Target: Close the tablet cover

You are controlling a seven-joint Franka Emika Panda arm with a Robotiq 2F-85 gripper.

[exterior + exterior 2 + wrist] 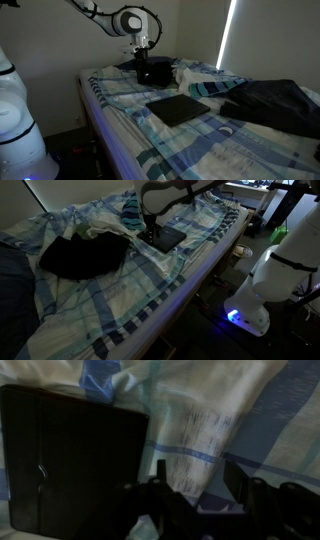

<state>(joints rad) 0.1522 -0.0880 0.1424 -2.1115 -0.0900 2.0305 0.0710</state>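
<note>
The tablet in its dark cover point(178, 108) lies flat on the blue plaid bedsheet; it shows in both exterior views point(166, 238). The cover looks folded flat over it. In the wrist view it fills the left side point(70, 455). My gripper point(145, 62) hangs low over the sheet just beyond the tablet's far edge, beside it and not touching it point(150, 225). In the wrist view its two fingers point(197, 475) stand apart with only crumpled sheet between them. The gripper is open and empty.
A heap of black clothing point(270, 105) point(85, 255) lies on the bed near the tablet. The sheet is rumpled around the gripper. The bed's edge point(200, 270) runs close to the tablet; the robot's white base point(265, 280) stands beside it.
</note>
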